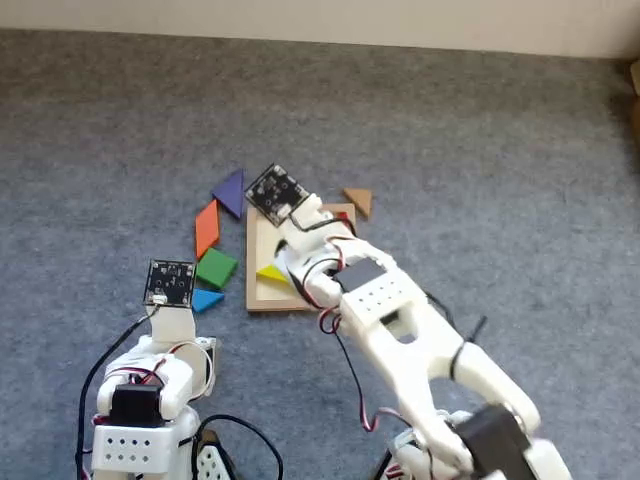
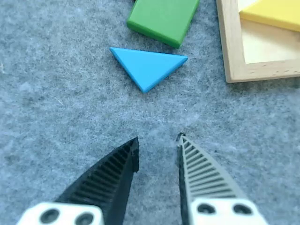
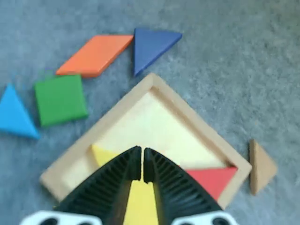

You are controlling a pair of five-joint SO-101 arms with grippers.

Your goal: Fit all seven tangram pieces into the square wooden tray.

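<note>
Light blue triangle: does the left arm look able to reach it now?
Probably yes. The left gripper is open and the light blue triangle lies flat just ahead of its fingertips, with bare carpet between them. The green square sits close beyond it, not in the way.

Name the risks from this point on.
1. The right gripper hangs shut above the yellow piece in the tray; lowering may knock it or the red piece askew.
2. The light-blue triangle lies flat on the carpet close to the green square; the open left gripper may nudge the square or slip off.
3. The right arm lies over the tray, so bringing another piece there may cause a collision.
</note>
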